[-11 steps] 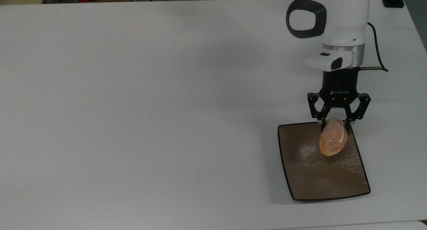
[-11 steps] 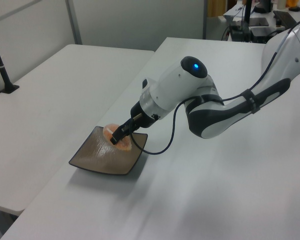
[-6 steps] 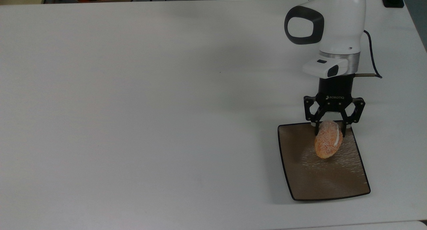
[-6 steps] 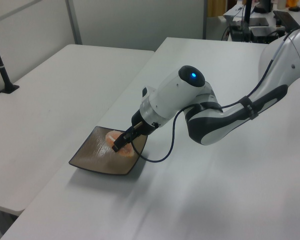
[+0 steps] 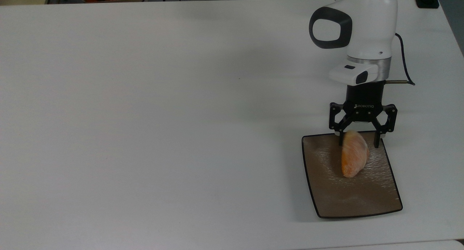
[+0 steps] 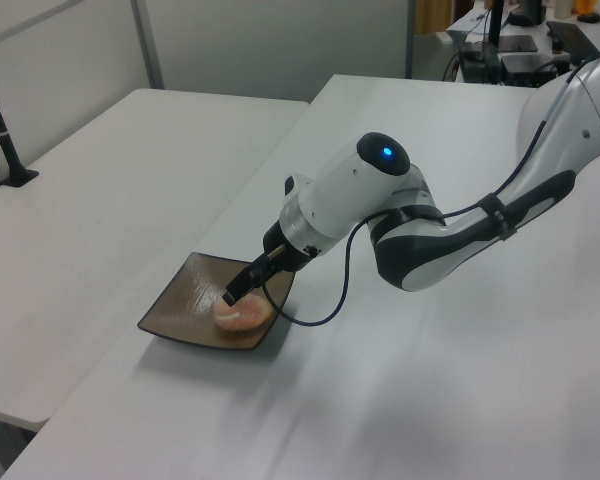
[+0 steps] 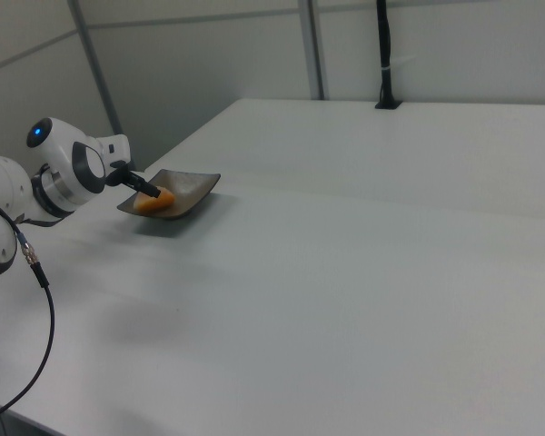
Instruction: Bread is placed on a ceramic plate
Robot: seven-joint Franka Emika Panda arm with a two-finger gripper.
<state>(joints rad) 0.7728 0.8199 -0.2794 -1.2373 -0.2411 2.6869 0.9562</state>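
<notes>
One text only can be read: "ROBOTIQ", small white letters on the black body of the gripper (image 5: 359,141), seen in the top view, just under the arm's grey wrist ring and above the two fingers. No other label, number or sign is readable on the plate (image 5: 377,199), the bread (image 5: 353,156), the table (image 5: 145,115) etc.

Orange bread (image 7: 153,202) lying on brown ceramic plate (image 7: 195,187), black tool (image 7: 148,191) at it, white table (image 7: 363,236)
</notes>
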